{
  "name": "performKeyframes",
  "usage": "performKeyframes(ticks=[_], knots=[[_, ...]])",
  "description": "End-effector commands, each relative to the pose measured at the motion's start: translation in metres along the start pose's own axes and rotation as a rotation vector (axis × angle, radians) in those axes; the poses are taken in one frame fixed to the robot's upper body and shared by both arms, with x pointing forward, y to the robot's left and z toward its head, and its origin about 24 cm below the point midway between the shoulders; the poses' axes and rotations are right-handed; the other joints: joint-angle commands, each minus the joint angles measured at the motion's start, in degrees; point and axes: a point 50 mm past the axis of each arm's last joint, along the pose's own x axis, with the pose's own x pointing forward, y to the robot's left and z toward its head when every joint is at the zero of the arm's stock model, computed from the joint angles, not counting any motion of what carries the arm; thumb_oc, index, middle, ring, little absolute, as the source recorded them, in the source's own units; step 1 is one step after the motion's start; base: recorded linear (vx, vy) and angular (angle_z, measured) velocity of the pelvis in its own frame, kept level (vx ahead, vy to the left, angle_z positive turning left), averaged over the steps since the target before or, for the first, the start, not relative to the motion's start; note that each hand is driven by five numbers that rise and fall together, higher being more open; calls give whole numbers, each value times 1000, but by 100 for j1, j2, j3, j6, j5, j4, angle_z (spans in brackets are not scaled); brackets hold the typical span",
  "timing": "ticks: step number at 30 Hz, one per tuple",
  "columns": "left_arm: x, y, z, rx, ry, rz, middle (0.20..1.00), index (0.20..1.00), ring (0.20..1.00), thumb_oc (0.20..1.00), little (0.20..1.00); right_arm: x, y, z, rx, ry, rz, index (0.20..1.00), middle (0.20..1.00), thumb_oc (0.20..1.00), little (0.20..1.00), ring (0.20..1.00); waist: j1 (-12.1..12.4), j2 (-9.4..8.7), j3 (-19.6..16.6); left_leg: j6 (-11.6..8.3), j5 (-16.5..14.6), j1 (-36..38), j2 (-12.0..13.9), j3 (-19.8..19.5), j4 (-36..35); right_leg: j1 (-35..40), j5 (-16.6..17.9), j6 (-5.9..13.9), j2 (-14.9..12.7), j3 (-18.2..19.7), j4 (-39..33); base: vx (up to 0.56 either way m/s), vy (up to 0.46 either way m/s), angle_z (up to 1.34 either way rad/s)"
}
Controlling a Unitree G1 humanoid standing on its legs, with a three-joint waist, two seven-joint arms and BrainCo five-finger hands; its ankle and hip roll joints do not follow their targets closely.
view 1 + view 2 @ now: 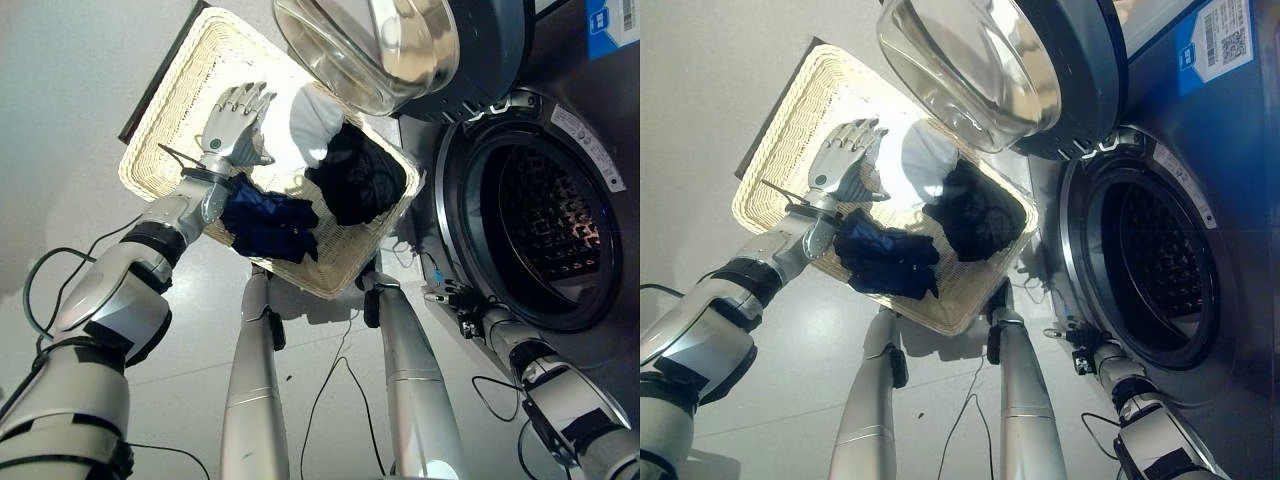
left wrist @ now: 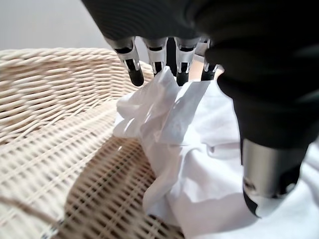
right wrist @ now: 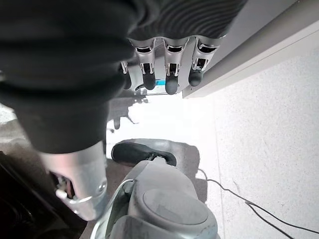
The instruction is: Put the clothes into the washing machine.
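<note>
You're over a pale speckled floor [image 1: 80, 120], with a woven wicker basket [image 1: 170, 120] beside the washer [image 1: 545, 225], its round glass door [image 1: 370, 45] swung open. In the basket lie crumpled white cloth [image 1: 310, 125], a black heap [image 1: 360, 175] and a navy garment [image 1: 270, 222]. Your left hand [image 1: 238, 118] is moving, spread open, fingertips on the white cloth, gripping nothing. Your right hand [image 3: 167, 74] hangs loose and empty below the drum.

Under me I see a pale grey floor [image 1: 60, 120], and at the far left edge of where I am working a thin dark strip [image 1: 155, 85] lies flat on it.
</note>
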Motion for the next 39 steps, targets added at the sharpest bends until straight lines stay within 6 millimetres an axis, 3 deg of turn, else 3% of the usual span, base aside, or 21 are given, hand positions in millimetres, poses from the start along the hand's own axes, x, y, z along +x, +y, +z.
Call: performKeyframes(ticks=[1,20,30,32,34,35,39], knots=[[25,30,-2,-23,38,106,1000,1000,1000,1000,1000,-2,-7,1,-25,-10,-14,1000,1000,1000,1000,1000,12,-394,-48,104,-831,-123,-351,125,1044,256,1833,542,346,197,-1961,4,-1,-4],[40,36,13,-61,6,89,1000,1000,1000,1000,1000,1,4,11,-19,-41,18,1000,1000,1000,1000,1000,-120,-544,-48,116,-921,-406,-381,66,1232,16,1862,536,399,239,-1911,0,-5,0],[42,21,23,-74,10,-52,1000,1000,1000,1000,1000,3,10,19,-23,-55,31,1000,1000,1000,1000,1000,-197,-621,-48,95,-877,-337,-369,122,1102,59,1951,565,420,244,-2057,-5,1,-1],[41,18,24,-72,9,-78,881,881,881,881,881,3,11,20,-25,-55,31,1000,1000,1000,1000,1000,-206,-625,-48,86,-863,-340,-365,131,1105,57,1960,564,419,247,-2062,-6,16,-7],[40,14,25,-63,6,-115,360,360,360,360,360,3,11,22,-26,-54,30,1000,1000,1000,1000,1000,-217,-628,-48,82,-858,-314,-363,145,1085,74,1973,566,419,248,-2090,0,0,0],[40,13,26,-61,4,-125,200,200,200,200,200,3,11,22,-26,-55,30,1000,1000,1000,1000,1000,-222,-629,-48,83,-854,-306,-363,154,1073,79,1978,565,422,247,-2101,-6,16,3],[38,7,28,-80,22,-181,200,200,200,200,200,3,10,25,-32,-57,29,1000,1000,1000,1000,1000,-242,-630,-48,75,-820,-263,-353,207,1003,107,1992,566,435,258,-2152,0,0,0]])
